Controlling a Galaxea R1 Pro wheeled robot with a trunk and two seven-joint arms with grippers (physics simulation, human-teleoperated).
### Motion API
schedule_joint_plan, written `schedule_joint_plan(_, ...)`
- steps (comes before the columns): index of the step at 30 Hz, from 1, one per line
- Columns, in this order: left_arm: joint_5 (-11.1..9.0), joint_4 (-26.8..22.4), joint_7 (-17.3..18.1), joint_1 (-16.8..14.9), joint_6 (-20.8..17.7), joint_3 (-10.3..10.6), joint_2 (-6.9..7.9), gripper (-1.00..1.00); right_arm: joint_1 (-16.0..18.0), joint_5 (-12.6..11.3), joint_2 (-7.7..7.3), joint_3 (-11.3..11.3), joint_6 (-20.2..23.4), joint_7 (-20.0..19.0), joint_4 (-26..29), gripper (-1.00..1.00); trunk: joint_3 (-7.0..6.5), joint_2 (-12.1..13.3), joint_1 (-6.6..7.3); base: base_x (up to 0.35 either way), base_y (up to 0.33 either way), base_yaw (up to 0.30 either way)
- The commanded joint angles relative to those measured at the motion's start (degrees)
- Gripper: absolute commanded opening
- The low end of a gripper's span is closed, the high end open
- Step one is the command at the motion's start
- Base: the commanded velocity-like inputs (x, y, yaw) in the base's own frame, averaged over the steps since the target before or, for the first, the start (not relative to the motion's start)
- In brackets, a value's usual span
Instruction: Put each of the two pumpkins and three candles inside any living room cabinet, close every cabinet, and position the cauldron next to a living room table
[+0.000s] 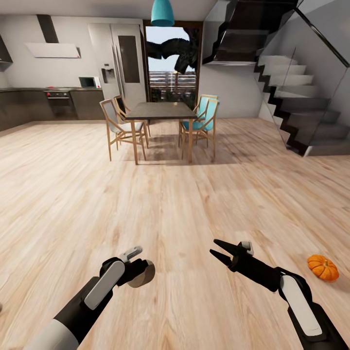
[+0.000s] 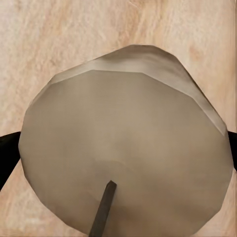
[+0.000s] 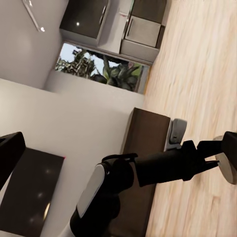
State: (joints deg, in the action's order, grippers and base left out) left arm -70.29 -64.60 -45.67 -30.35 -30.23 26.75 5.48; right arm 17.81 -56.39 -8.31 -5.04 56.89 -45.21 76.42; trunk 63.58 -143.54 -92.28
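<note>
So, left gripper (image 1: 138, 272) is clamped on 1 candle (image 1: 144, 273), held low over the wood floor (image 1: 175, 194) at the robot's front left. Left wrist view: candle (image 2: 123, 148) is a stubby faceted cylinder, pale cream top toward the camera, greyer side band along one edge, thin dark wick (image 2: 102, 210) sticking out, black fingertips (image 2: 6, 153) pressing both sides. Right wrist view catches the left arm side-on with the candle (image 3: 228, 165) at its tip.

Right gripper (image 1: 218, 249) is empty, fingers spread apart, pointing forward-left over bare floor. 1 pumpkin (image 1: 323, 268) sits on the floor just right of the right forearm, orange, ribbed, not touched by anything.

Floor is light wood planks, glossy. Ahead: dark-topped dining table (image 1: 160, 111) with 4 wooden chairs, teal seats on the right pair. Behind it a tall window (image 1: 167, 63), teal pendant lamp (image 1: 162, 13) above. Kitchen counters (image 1: 43, 102) and oven at far left, fridge beside the window. Staircase (image 1: 301, 97) with glass railing climbs at right.
</note>
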Motion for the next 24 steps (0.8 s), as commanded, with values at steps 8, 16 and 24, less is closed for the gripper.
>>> schedule_joint_plan(8, -0.2, -0.09, -0.3, -0.06, -0.1, 0.14, 0.05, -1.0, 0.02, 0.14, -0.01, -0.06, 0.24, -0.23, 0.2, 1.0, 0.05, -0.02, -0.01, 0.23, 0.0, 0.0)
schedule_joint_plan(16, -0.2, -0.09, -0.3, -0.06, -0.1, 0.14, 0.05, -1.0, 0.01, 0.08, -0.03, -0.08, 0.24, -0.23, 0.21, 1.0, 0.05, -0.02, -0.01, 0.235, 0.0, 0.021)
schedule_joint_plan(24, -0.2, -0.01, -0.3, -0.06, -0.1, 0.14, 0.05, -1.0, 0.02, 0.06, -0.03, -0.1, 0.24, -0.03, 0.22, 1.0, -0.02, -0.02, -0.01, 0.239, 0.0, 0.175)
